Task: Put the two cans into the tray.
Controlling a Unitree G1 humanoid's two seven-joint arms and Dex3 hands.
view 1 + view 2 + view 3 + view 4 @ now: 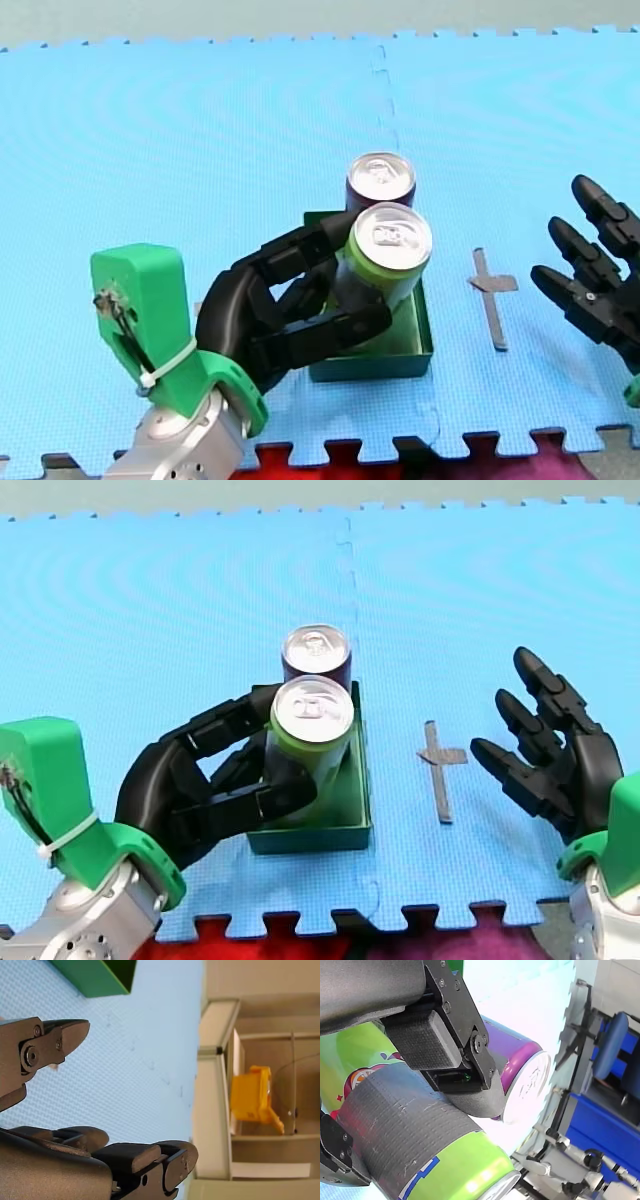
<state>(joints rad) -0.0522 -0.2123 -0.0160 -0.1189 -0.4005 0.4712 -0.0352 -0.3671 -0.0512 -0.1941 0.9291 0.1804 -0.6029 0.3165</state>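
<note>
Standing upright, the green can (385,258) is gripped by the left hand (270,320).

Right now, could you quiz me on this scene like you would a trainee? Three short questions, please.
1. Fill in: the purple can stands at the far end of the green ____.
2. Which can does the left hand grasp? A) the purple can B) the green can C) neither
3. True or false: the right hand holds a can.
Key: 1 tray; 2 B; 3 false, it is open, off to the right.
</note>
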